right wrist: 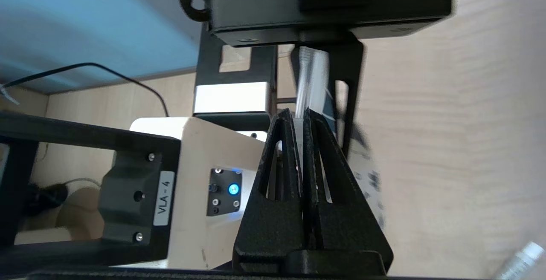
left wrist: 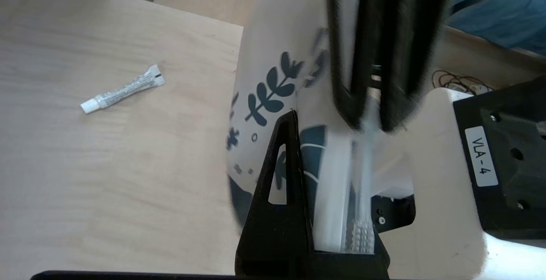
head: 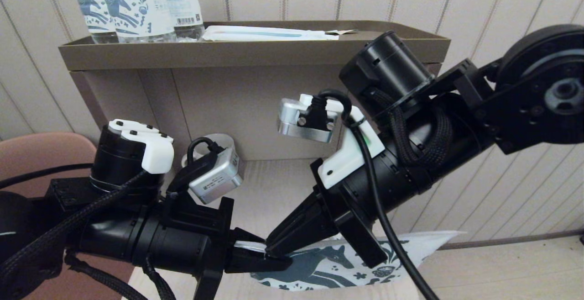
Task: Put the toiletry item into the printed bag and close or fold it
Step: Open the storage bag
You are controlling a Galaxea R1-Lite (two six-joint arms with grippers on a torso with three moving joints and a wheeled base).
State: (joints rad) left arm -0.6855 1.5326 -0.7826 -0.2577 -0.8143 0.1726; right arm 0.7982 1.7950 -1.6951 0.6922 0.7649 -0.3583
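Though hidden overhead, toiletry item [left wrist: 123, 89] on table [left wrist: 85, 177]

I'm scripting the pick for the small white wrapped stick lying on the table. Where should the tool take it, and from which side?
Grip the toiletry item at mid-length, on the round body between its cap end and its flat crimped end, coming straight down with the jaws across its narrow width. It lies flat and alone on the wooden table, so nothing blocks a top approach.

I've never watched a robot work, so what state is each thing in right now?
printed bag: held up off the table by both grippers.
toiletry item: lying on the table, outside the bag.
left gripper: shut on the bag's top edge.
right gripper: shut on the same edge.
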